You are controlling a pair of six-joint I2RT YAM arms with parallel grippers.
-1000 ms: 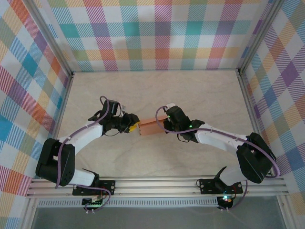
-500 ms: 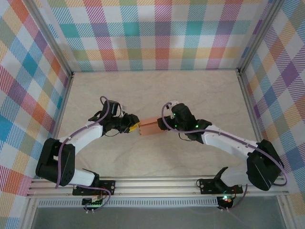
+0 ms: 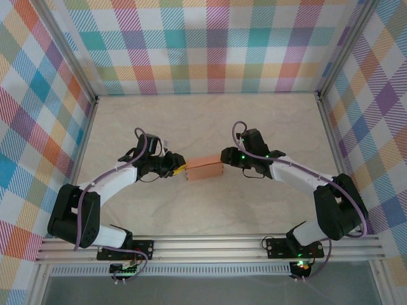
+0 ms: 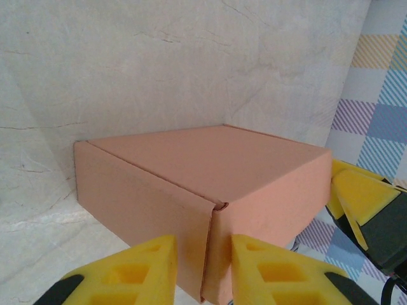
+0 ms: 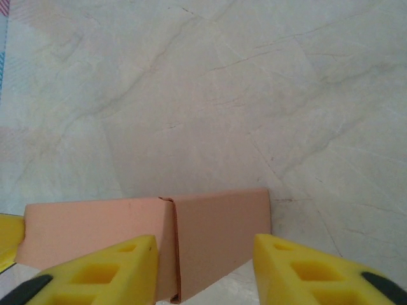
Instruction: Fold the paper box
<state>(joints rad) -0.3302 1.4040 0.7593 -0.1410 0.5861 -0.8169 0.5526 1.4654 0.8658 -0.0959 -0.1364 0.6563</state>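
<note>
— Where did the paper box (image 3: 203,170) sit, and what step was in hand?

— It lay near the middle of the bench (image 3: 210,121), between the two arms. It read as a closed, plain rectangular box with flat top and square sides. I judged the folding nearly done and the step a last squaring or pressing of the ends.

— And the left tool (image 3: 180,168)?

— It was at the box's left end, low to the bench. From the left wrist, its yellow pads (image 4: 149,267) stood a little apart, astride a vertical corner seam. I could not tell whether they touched the card.

— The right tool (image 3: 224,156)?

— Partly open, just off the right end of the box and pinching nothing. From the right wrist, the box's end wall lay between and below its fingers.

— How were the arms posed?

— Each arced in from its base at the near edge, elbow out to its own side, forearm angled in toward the box.

— What did the next move call for?

— Probably a check that the seam was seated. If so, both tools should back off straight, so as not to drag the light card.
</note>
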